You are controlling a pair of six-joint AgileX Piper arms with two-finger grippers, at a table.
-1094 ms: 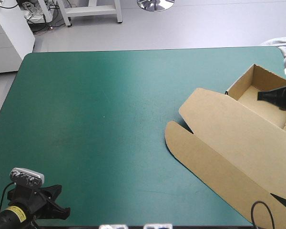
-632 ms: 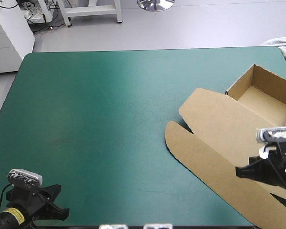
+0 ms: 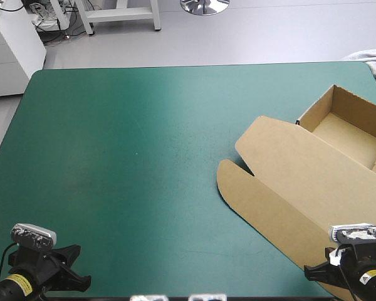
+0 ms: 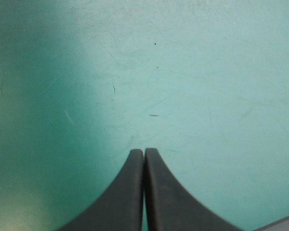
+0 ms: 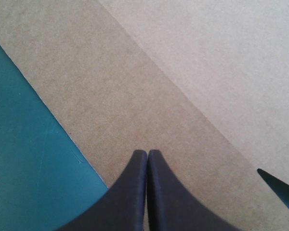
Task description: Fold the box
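Two grippers hang at the table's near edge: the left gripper at 7 o'clock over the bare teal-green cover, the right gripper at 5 o'clock above the near flap of the box. You can see both pairs of black fingers pressed together into one point, pinching nothing. The brown box lies toward 3 o'clock, an open tray with its lid flat; its right side is cut off in the high view, and the right arm hides its near corner.
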